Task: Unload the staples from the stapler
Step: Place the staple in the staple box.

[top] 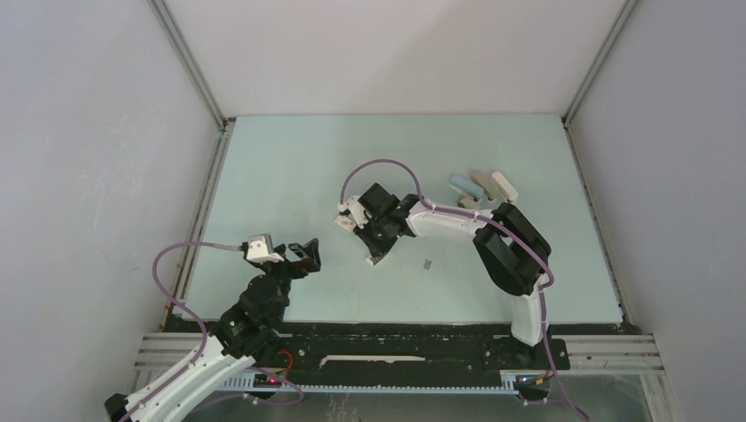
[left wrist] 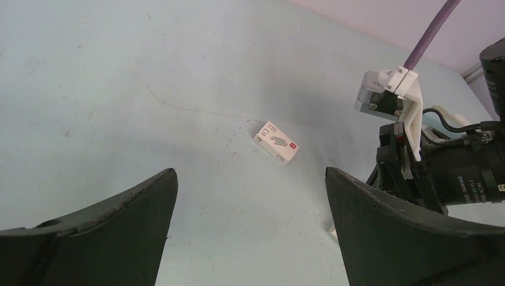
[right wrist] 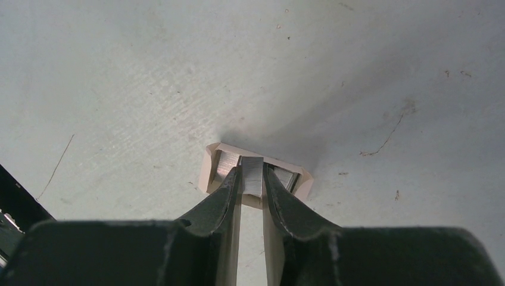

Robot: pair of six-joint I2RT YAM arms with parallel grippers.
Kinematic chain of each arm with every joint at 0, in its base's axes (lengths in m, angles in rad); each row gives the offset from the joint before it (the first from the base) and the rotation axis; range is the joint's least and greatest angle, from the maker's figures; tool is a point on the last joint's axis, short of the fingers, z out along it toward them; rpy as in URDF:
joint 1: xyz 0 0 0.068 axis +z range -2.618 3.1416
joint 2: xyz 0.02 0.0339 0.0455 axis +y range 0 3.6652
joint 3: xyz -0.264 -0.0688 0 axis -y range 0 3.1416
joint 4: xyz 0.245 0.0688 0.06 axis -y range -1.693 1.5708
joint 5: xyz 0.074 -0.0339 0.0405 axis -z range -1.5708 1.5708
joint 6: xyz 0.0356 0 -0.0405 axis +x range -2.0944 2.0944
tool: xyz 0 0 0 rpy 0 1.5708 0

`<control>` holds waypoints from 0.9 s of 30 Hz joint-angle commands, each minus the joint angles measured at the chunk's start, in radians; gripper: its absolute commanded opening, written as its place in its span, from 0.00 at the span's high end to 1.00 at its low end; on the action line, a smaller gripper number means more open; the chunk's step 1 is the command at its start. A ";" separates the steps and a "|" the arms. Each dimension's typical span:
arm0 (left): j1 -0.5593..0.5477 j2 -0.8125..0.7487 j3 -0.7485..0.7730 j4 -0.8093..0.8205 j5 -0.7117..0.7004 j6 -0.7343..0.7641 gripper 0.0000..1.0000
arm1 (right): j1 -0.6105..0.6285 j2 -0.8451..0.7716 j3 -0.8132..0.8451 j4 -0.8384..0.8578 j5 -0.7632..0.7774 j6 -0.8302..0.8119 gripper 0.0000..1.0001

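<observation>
Nearest the right wrist camera, the right gripper has its jaws closed on a strip of staples, pinched upright between the two fingertips. Note that the strip sits inside a small open cardboard tray, which rests on the desk and shows more grey metal on either side of the jaws.

Locate the stapler at the far right of the desk, well apart from the right gripper. It lies just beside a tan item and a white item. You cannot tell from here whether its magazine is empty.

A loose grey strip lies on the desk near the right gripper. A closed white box lies further left.

The left gripper hovers with its jaws fully apart, holding nothing.

Judge the task as well advanced: staples appear to be out of the stapler. The held strip has yet to be released, and you should check the stapler.
</observation>
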 commanded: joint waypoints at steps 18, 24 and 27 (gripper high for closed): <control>0.006 -0.011 -0.026 0.030 -0.012 0.017 0.00 | 0.026 -0.057 0.036 -0.008 0.052 -0.012 0.73; 0.006 -0.009 -0.026 0.029 -0.012 0.016 0.00 | 0.025 -0.056 0.036 -0.011 0.048 -0.012 0.73; 0.006 -0.010 -0.026 0.029 -0.012 0.017 0.00 | 0.028 -0.060 0.036 -0.012 0.047 -0.011 0.74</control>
